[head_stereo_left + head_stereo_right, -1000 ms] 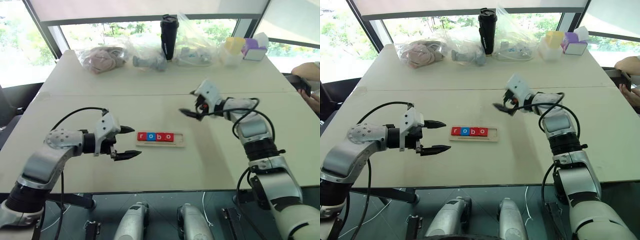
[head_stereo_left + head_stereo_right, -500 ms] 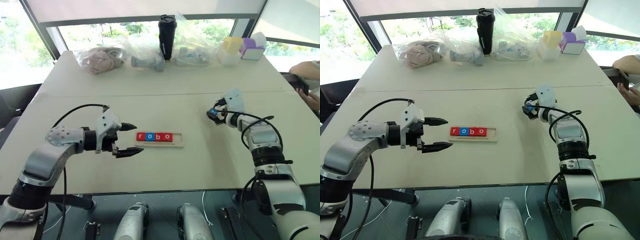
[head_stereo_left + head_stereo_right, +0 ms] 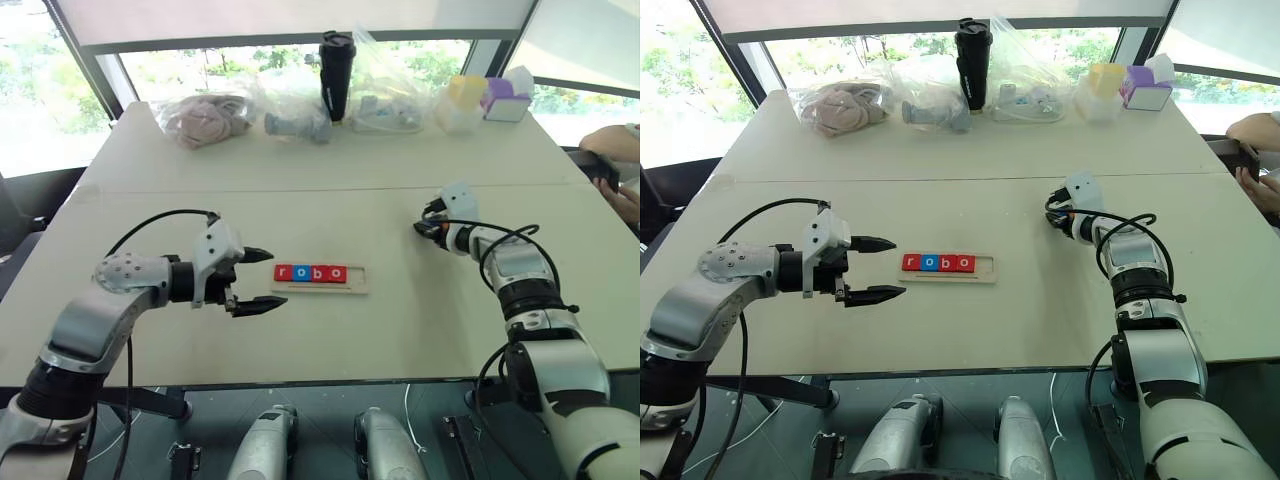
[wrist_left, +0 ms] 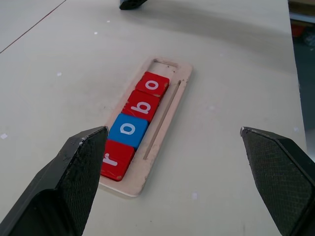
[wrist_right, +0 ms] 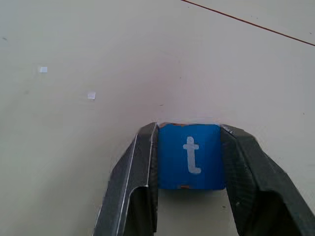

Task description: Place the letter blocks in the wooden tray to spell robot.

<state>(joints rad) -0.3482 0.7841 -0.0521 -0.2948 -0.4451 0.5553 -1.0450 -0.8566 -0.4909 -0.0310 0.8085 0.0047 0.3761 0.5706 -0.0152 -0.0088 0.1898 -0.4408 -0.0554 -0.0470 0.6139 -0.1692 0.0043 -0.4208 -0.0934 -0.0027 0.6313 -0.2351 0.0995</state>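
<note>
Right gripper has dropped to the table, now clenched on blue "t" tile; left gripper released. Last letter secured for pale wooden tray.

Right wrist view: right claw finger bases cut by frame edge; blue t block has its side faces covered by the fingers.
Left wrist view: left claw fingers cropped at frame edge; red r block partly behind one finger.
Head views: letters on blocks in wooden tray barely legible. Person's hand cut by frame edge. Contents of plastic bags at far side of counter unclear.
</note>
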